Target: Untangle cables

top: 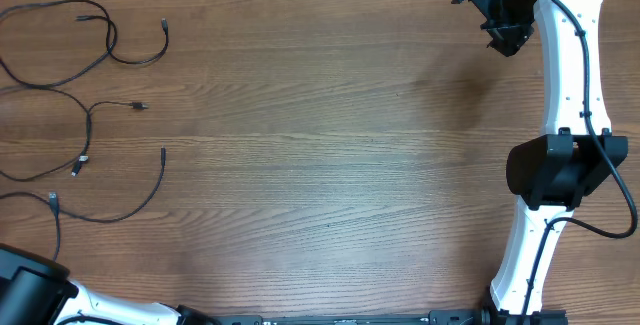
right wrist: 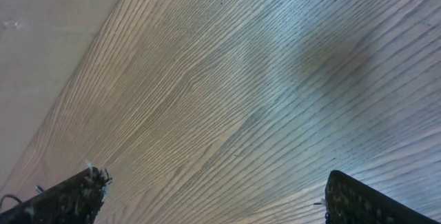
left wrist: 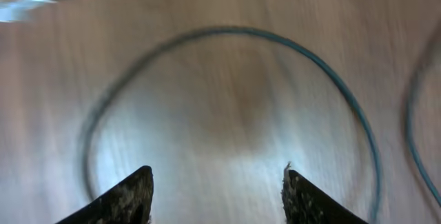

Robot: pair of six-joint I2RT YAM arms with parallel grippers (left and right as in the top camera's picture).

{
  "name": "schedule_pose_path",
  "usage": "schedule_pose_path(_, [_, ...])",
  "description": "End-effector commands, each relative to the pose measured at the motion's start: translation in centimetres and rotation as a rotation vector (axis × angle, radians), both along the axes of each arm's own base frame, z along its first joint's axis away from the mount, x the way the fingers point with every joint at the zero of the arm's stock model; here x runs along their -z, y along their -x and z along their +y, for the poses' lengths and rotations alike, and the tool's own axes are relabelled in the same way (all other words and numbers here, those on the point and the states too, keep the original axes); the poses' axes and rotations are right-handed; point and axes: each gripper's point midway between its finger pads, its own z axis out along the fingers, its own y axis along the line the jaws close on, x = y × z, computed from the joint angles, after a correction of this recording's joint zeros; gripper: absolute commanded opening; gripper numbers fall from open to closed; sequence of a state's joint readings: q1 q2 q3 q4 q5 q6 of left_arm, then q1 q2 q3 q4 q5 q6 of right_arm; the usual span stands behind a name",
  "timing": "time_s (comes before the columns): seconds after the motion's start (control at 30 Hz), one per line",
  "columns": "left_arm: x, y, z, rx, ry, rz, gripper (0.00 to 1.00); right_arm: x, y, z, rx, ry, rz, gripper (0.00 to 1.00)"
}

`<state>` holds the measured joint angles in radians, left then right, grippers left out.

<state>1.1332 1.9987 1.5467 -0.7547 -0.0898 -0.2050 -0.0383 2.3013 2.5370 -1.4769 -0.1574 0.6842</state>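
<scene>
Three thin black cables lie spread on the left of the wooden table: one point(top: 98, 27) looped at the top, one point(top: 88, 115) in the middle with small plugs, one point(top: 135, 205) curving low. In the blurred left wrist view a cable point(left wrist: 227, 29) arcs over the wood ahead of my left gripper point(left wrist: 218, 172), which is open with nothing between its fingers. A second strand point(left wrist: 412, 114) runs at the right edge there. My right gripper point(top: 492, 17) hangs at the far top right, away from the cables. In its wrist view the right gripper point(right wrist: 215, 179) stands wide open over bare wood.
The left arm's white link point(top: 100, 310) enters at the bottom left corner. The right arm point(top: 565, 155) stands along the right side. The table's far edge point(right wrist: 41, 38) shows in the right wrist view.
</scene>
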Motion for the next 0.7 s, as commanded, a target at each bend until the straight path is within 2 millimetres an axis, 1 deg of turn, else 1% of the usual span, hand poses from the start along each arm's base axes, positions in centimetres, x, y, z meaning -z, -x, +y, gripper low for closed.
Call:
schedule_pose_path(0.0, [0.5,-4.4,-2.4,0.245,0.084,-0.156,0.6,0.2,-0.3,-0.2,0.0,0.011,-0.005,1.0])
schedule_pose_path(0.07, [0.4,-5.6,-3.4,0.274,0.118,-0.205,0.59,0.1,-0.4,-0.2,0.001,0.011,-0.009,1.0])
schedule_pose_path(0.13, [0.4,-6.4,-4.3,0.294,0.143,-0.224,0.59,0.1,-0.4,-0.2,0.001,0.011,-0.01,1.0])
schedule_pose_path(0.23, [0.8,-7.7,-6.1,0.27,0.196,-0.241,0.58,0.1,-0.4,-0.2,0.001,0.011,-0.01,1.0])
schedule_pose_path(0.27, [1.0,-7.9,-6.6,0.259,0.21,-0.234,0.55,0.1,-0.4,-0.2,0.001,0.011,-0.01,1.0])
schedule_pose_path(0.3, [1.5,-7.9,-7.1,0.242,0.219,-0.207,0.49,0.1,-0.4,-0.2,0.0,0.011,-0.009,1.0])
schedule_pose_path(0.37, [2.3,-7.3,-7.3,0.202,0.206,-0.136,0.48,0.1,-0.3,-0.2,0.0,0.011,-0.008,1.0])
schedule_pose_path(0.4, [2.9,-6.1,-7.1,0.145,0.172,-0.041,0.47,0.2,-0.3,-0.2,0.0,0.011,-0.007,1.0])
schedule_pose_path(0.47, [3.4,-5.0,-7.0,0.121,0.148,0.031,0.47,0.2,-0.2,-0.2,0.0,0.012,-0.003,1.0])
schedule_pose_path(0.57, [4.4,-4.2,-7.5,0.138,0.153,0.07,0.48,0.2,-0.2,-0.2,0.0,0.012,-0.001,1.0])
schedule_pose_path(0.67, [5.6,-4.6,-8.1,0.164,0.163,0.04,0.53,0.2,-0.2,-0.2,0.0,0.012,-0.003,1.0])
